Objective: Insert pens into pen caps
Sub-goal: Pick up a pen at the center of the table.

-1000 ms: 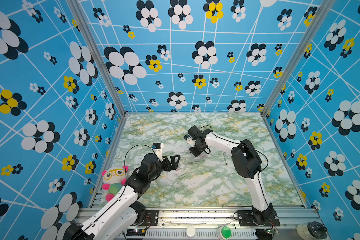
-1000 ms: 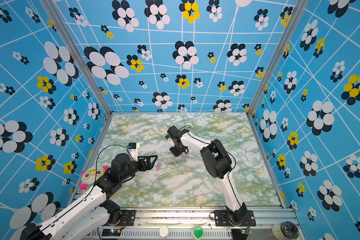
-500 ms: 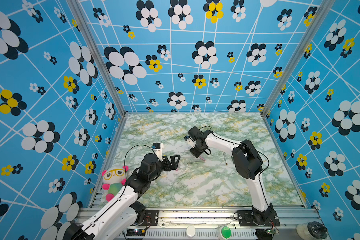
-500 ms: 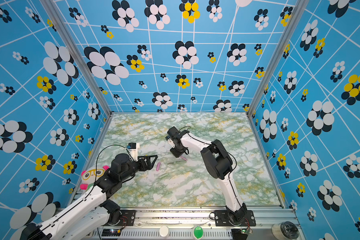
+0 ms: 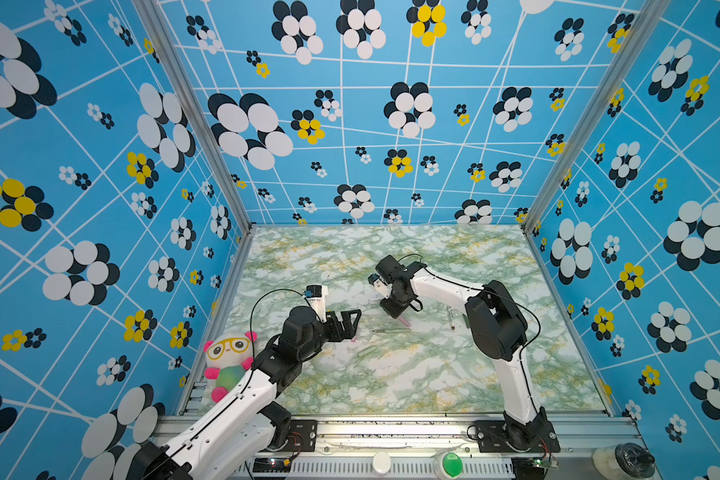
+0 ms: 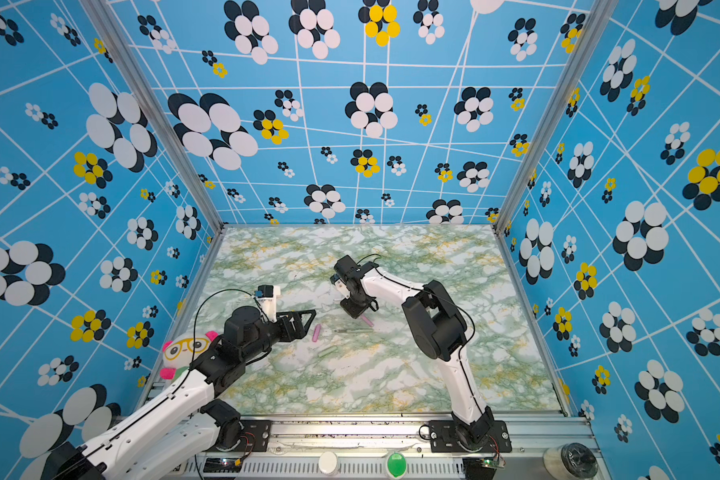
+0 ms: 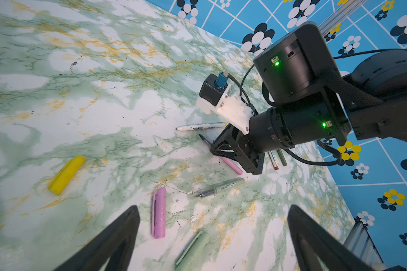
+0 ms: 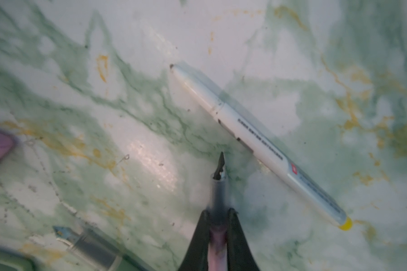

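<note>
Pinching down near the middle of the green-veined marble-patterned tabletop (image 5: 433,386), the right gripper (image 5: 393,311) has clamped onto the slim pink marker pen (image 5: 404,321), whose rear end pokes out at its 5 o'clock in both top views. A second ago its jaws stood slightly apart. The arm itself has barely shifted.

The left gripper (image 5: 347,321) hangs at 9 o'clock of the right one, spread wide as before and holding nothing. A pale grey-green pen (image 5: 391,330) lies at 6 o'clock of the right gripper. A pale grey-green stubby cap (image 5: 366,352) lies at 7 o'clock. A brown-ended white pen (image 5: 450,318) and a dark green pen (image 5: 467,320) lie at 3 o'clock. In a top view, the pink cap (image 6: 316,333) lies just beside the left fingers.

From the left wrist camera, a yellow plastic cap (image 7: 66,174) lies well apart from the pink one. A white printed pen with a yellow end (image 7: 201,127) lies just beyond the right gripper.

From the right wrist camera, both black fingers (image 8: 203,234) press the pink barrel. Its grey nib juts forward towards the yellow-ended pen. The pink pen is not lifted.
</note>
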Controlling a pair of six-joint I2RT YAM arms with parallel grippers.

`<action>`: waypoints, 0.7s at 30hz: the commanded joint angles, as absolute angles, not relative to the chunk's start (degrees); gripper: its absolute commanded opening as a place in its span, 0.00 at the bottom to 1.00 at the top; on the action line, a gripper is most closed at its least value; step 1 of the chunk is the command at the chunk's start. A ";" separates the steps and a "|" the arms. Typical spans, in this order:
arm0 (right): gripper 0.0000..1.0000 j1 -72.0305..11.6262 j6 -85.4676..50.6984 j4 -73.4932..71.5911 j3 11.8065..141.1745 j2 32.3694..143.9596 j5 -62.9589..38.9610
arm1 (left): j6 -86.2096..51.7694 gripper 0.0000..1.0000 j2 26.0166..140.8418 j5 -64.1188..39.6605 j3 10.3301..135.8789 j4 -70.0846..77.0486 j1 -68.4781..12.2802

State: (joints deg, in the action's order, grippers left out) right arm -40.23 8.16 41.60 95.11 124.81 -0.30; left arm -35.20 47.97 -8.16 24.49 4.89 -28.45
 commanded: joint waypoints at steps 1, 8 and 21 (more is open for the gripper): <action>0.09 -40.69 7.34 45.38 93.13 122.85 -0.35 | -35.52 0.99 48.51 -9.22 25.57 6.74 -28.00; 0.08 -40.74 5.54 43.13 92.75 116.83 -2.00 | -35.14 0.99 48.08 -9.79 25.57 7.12 -27.98; 0.08 -37.76 -9.63 34.83 92.14 102.77 -14.63 | -30.50 0.99 44.19 -23.62 28.07 9.20 -27.77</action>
State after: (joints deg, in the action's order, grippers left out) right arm -39.29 -2.52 38.63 92.75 106.21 -8.29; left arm -32.32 44.86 -17.06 25.45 7.33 -28.45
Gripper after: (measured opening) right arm 0.121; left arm 0.992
